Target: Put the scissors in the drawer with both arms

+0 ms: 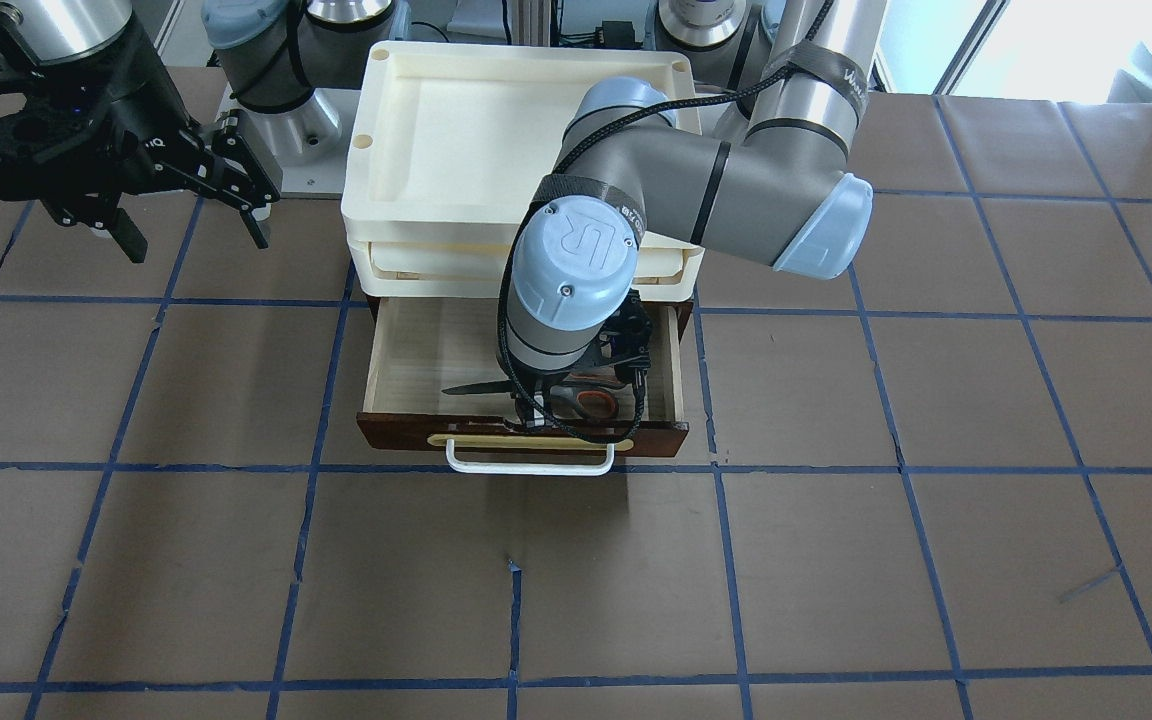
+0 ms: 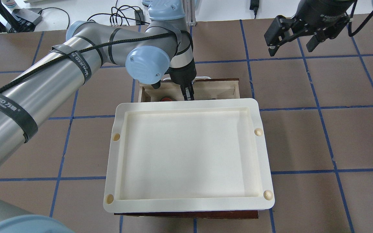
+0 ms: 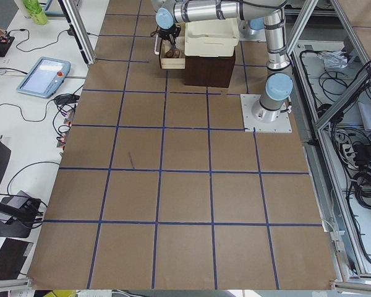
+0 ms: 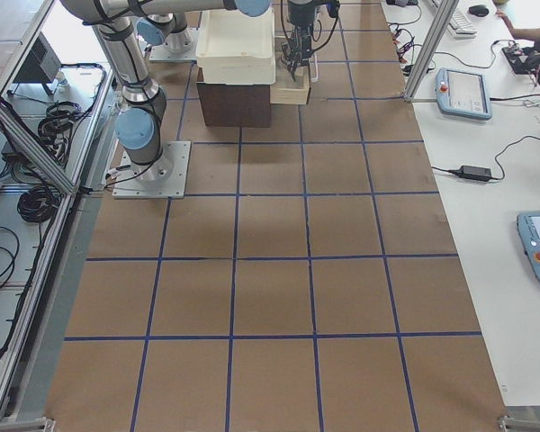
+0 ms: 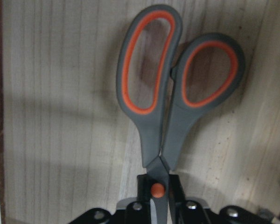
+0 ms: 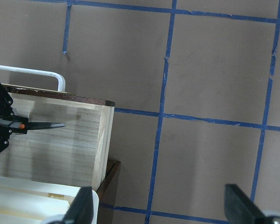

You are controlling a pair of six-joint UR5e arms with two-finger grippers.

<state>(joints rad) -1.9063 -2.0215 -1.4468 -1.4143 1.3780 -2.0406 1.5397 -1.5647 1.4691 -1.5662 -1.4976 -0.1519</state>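
The drawer point(image 1: 416, 350) stands pulled open under the cream trays, its pale wood floor showing and its white handle point(image 1: 528, 463) towards the operators' side. My left gripper point(image 1: 533, 410) reaches down into the drawer and is shut on the scissors point(image 1: 476, 388) at their pivot. In the left wrist view the grey, orange-lined loops point(image 5: 177, 93) lie just above or on the drawer floor; I cannot tell which. The blade tip shows in the right wrist view point(image 6: 44, 125). My right gripper point(image 1: 191, 215) is open and empty, held high beside the trays, away from the drawer.
Stacked cream-white plastic trays point(image 2: 189, 152) sit on top of the dark cabinet and cover the back of the drawer. The table is brown with blue tape lines. The left arm's elbow point(image 1: 716, 190) hangs beside the trays.
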